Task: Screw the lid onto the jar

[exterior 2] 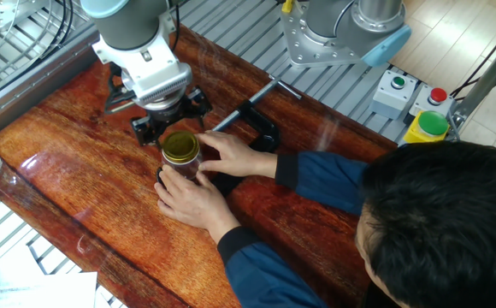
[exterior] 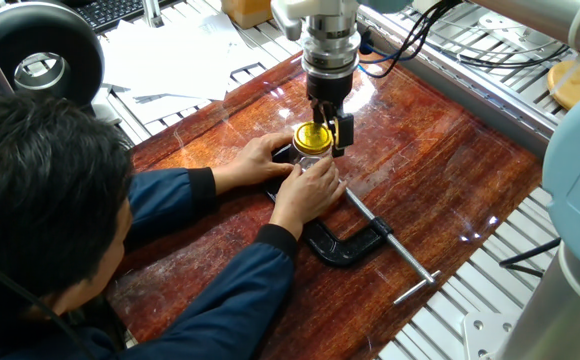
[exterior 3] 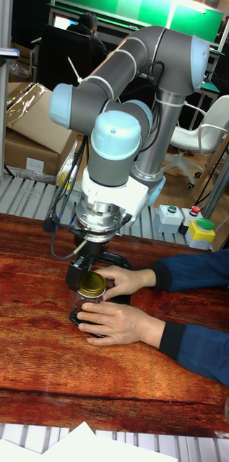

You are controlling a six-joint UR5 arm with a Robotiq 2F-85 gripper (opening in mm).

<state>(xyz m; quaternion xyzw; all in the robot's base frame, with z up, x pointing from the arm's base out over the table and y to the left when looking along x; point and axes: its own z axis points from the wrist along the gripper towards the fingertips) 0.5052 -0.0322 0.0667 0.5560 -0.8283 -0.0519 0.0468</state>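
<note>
The jar (exterior: 310, 160) of clear glass stands on the red-brown wooden board (exterior: 440, 170), with a person's two hands (exterior: 305, 190) wrapped around its body. The shiny yellow lid (exterior: 311, 137) sits level on the jar's neck. My gripper (exterior: 328, 128) hangs open right at the lid, a little to its far side, black fingers (exterior: 342, 133) spread wider than the cap. From the other side the lid (exterior 2: 180, 146) and jar (exterior 2: 182, 168) show whole in front of the gripper (exterior 2: 169, 122). The tall view has the lid (exterior 3: 92, 284) just under the gripper (exterior 3: 85, 273).
A black C-clamp (exterior: 345, 245) lies on the board beside the hands. The person's head and arms fill the near side. A tan wooden disc (exterior: 575, 80) sits at the far right. A button box (exterior 2: 393, 90) and my own arm's base (exterior 2: 342, 34) stand beyond the board.
</note>
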